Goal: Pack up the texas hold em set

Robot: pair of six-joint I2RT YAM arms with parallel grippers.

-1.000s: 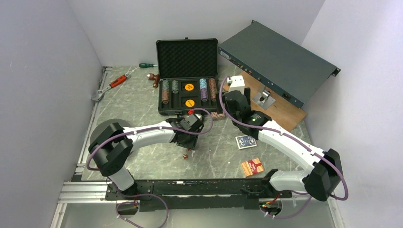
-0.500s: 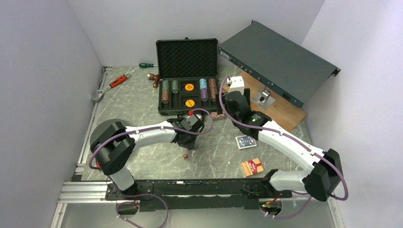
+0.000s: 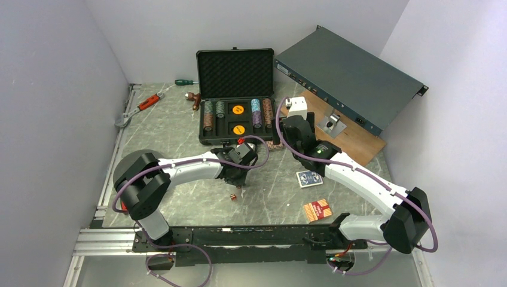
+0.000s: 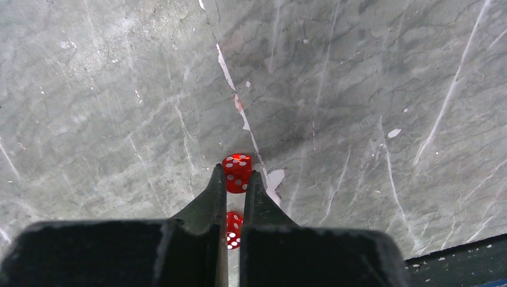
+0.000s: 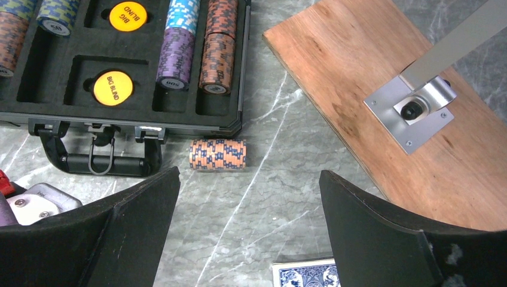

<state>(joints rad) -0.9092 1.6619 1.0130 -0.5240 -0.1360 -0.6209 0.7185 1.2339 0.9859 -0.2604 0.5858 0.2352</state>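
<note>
Pinching a small red die between its two tips, the left pincer is clenched tight, low over the grey stone table. The die has white dots. A second red die lies on the table closer to the arm bases, clear of the same two fingers. From above, this pincer points down at a spot in front of the black case, a little way from it.

The case is open at the back of the table. Its bumpy foam lid stands up. Inside, rows of striped chips lie in the slots on the left and the right, and two yellow discs sit in the middle slots.

The right pincer is spread wide and holds nothing. It hangs over the table just in front of the right corner of the case. One roll of orange and blue chips lies on its side on the table there, just beside the front of the case, apart from both fingers.

A blue pack of cards lies on the table near the right arm. A red pack of cards lies closer to the arm bases. A wooden board lies to the right of the case, with a long grey box behind it.
</note>
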